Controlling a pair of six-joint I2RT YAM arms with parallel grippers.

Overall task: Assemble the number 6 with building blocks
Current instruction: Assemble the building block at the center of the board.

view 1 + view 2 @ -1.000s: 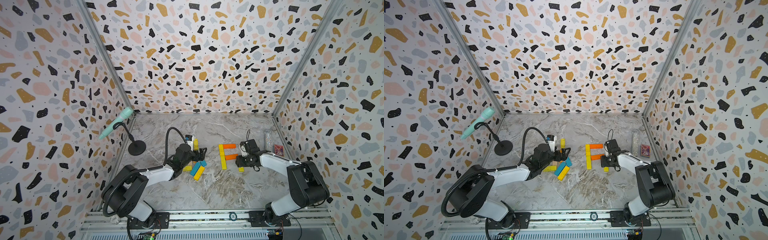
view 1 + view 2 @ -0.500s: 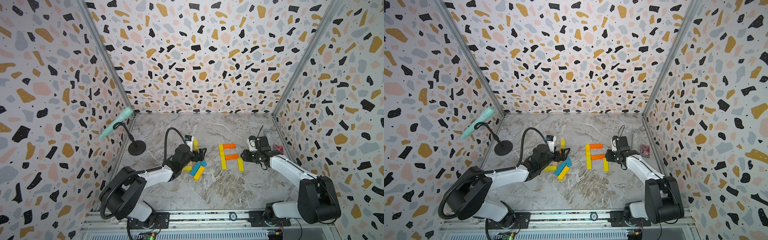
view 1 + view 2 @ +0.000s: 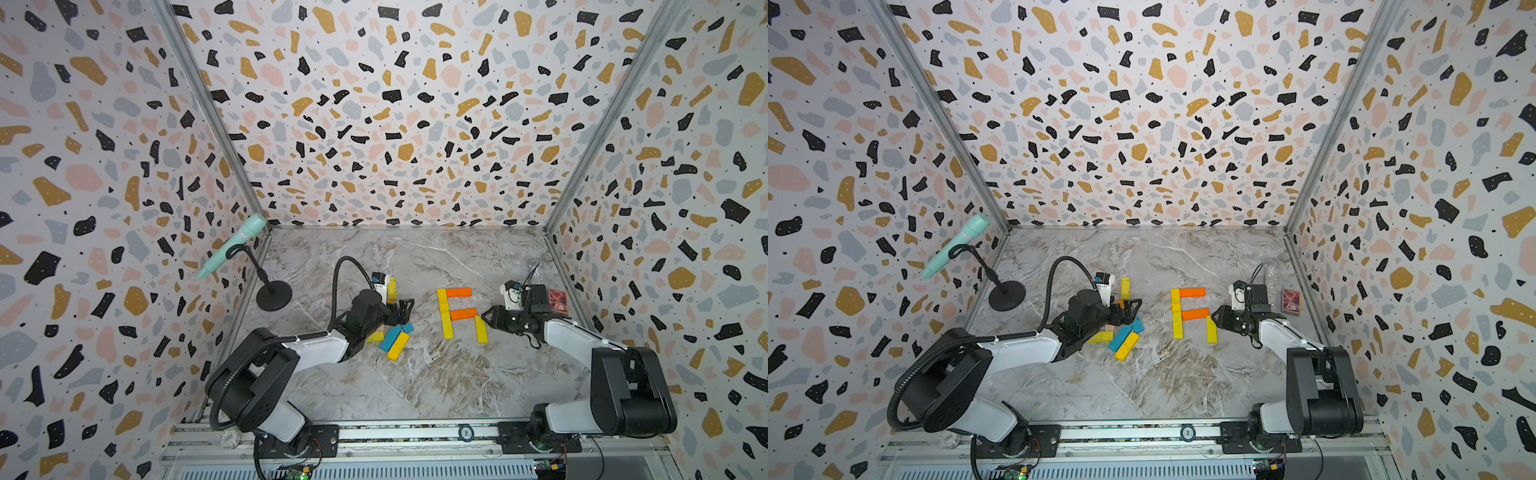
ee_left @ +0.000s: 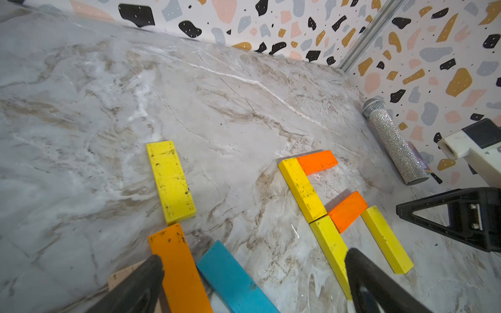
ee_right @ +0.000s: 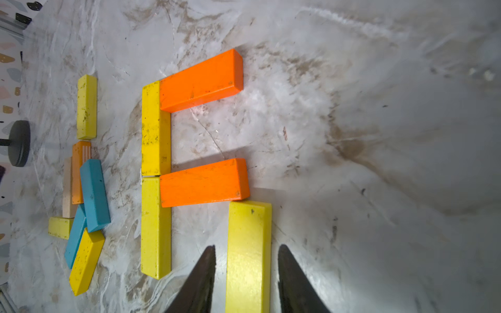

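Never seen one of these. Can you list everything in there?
Blocks in the unfinished figure: five, three yellow and two orange, mid-table.
Loose blocks: seven, three yellow, two blue, one orange, one pale wood, mostly heaped left of the figure.
Standing microphone: one, mint green on black stand, left edge.
Glitter microphone: one, silver, lying by right wall.
Card box: one, red, right edge.
Table: one, grey marble.
Left claw: one, black, open above the heap.
Right claw: one, black, open astride the figure's right yellow block.

Free marble lane btw block pile & digit
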